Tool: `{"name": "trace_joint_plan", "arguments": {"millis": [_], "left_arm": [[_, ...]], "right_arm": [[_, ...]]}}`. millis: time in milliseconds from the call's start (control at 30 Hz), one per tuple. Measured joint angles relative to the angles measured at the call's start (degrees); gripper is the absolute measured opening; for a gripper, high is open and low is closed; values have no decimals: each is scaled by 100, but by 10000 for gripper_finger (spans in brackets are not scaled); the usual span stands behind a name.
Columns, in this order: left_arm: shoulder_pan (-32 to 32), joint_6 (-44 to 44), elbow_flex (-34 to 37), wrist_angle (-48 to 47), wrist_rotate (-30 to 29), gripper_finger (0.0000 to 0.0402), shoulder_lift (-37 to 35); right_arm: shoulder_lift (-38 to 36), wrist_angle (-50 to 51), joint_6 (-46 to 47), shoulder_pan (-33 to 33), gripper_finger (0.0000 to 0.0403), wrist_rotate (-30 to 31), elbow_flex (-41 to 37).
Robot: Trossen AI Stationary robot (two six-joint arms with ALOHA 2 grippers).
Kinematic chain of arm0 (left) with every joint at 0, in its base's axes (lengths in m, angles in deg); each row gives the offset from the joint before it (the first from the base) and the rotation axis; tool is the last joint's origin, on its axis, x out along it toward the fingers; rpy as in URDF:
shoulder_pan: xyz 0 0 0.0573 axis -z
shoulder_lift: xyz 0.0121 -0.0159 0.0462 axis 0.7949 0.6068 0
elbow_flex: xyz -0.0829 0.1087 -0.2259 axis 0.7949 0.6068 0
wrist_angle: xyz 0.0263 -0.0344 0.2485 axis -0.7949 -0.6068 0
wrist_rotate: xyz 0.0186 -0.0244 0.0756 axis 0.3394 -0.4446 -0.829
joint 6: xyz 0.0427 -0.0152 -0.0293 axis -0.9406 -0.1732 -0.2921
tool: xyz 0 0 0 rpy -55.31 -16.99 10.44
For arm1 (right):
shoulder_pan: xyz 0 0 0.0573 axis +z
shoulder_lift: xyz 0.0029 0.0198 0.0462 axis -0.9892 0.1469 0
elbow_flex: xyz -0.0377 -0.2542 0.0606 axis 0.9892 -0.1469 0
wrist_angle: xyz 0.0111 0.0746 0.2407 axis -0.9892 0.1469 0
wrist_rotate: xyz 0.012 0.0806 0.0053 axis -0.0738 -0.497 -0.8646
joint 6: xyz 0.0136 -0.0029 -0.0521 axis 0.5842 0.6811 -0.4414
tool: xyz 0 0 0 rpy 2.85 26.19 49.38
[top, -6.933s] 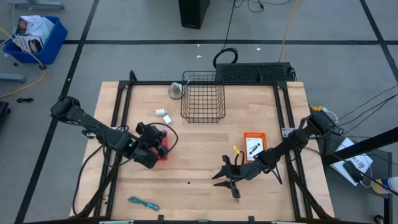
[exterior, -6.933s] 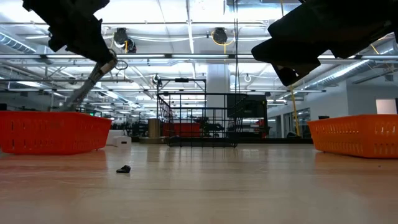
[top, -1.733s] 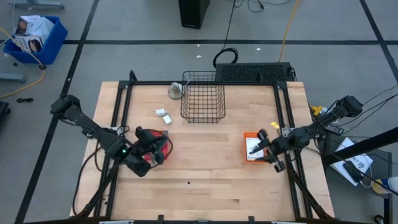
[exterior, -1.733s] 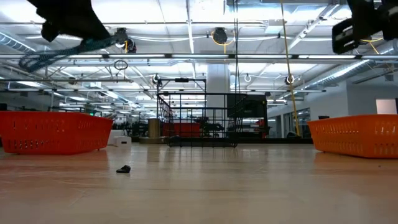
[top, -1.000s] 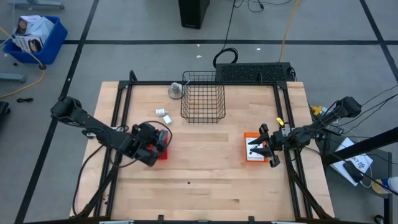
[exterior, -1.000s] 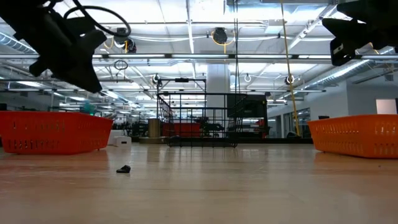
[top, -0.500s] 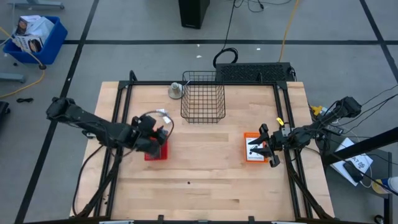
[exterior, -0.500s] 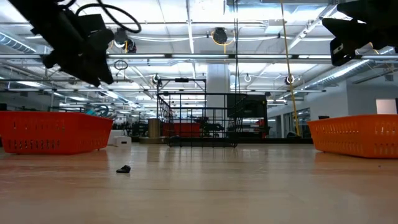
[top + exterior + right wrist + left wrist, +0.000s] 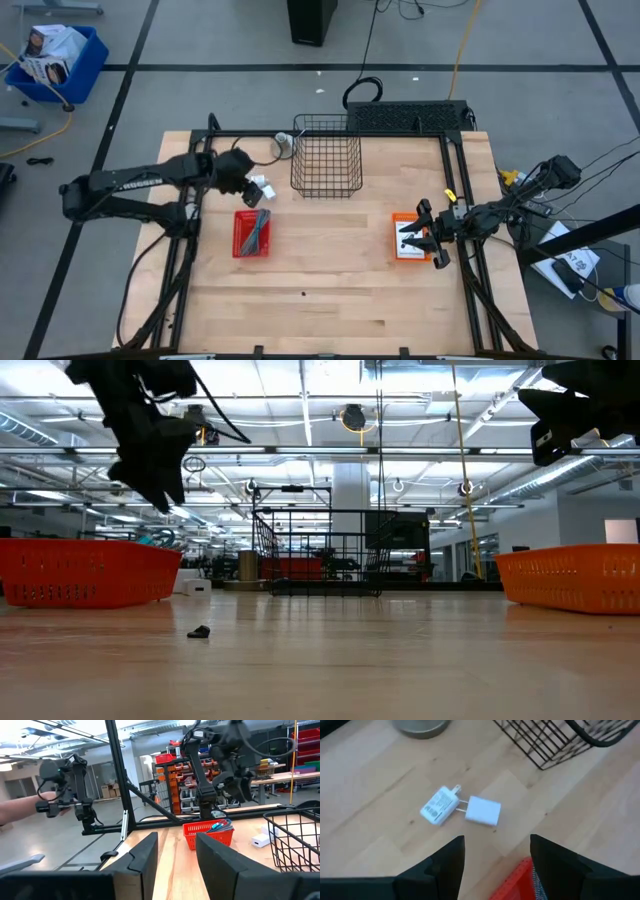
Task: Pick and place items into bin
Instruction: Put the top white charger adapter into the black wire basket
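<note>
**Two white blocks sit under your left end effector**

Two tiny white blocks (image 9: 462, 809) lie touching each other on the table (image 9: 330, 290), between a round metal dish (image 9: 283, 146) and the red bin (image 9: 252, 233). From the left wrist view you see one block with a printed label and prongs, the other plain. Your left end effector (image 9: 247, 180) hovers just above them with its fingers (image 9: 448, 862) spread apart and nothing between them. The corner of the red bin shows beside those fingers.

In the red bin you have the teal-blue cord (image 9: 258, 230) and a grey strip lying together; the right wrist view shows the cord (image 9: 220, 825) poking above the rim. The black wire basket (image 9: 327, 155) stands at the far edge of the table, just beside the blocks.

Your right end effector (image 9: 428, 238) waits over the orange bin (image 9: 399, 219) at the table's right side, fingers (image 9: 148, 855) parted and holding nothing. A flat white printed packet (image 9: 409, 239) lies inside that bin.

A small dark scrap (image 9: 199, 631) rests on the bare wood near the table's middle.
</note>
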Motion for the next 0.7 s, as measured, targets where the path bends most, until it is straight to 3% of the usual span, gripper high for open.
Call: {"name": "trace_joint_plan", "arguments": {"millis": [167, 400, 700], "left_arm": [[-575, -910, -419, -94, 141, 230, 370], [-815, -2231, -1049, -854, 80, 230, 1307], [-1247, -2999, -1155, -647, 27, 230, 2357]], "right_arm": [[0, 1, 0, 0, 125, 0, 0], [0, 0, 0, 0, 125, -2, 0], [0, -2, 0, 2, 125, -2, 0]]}}
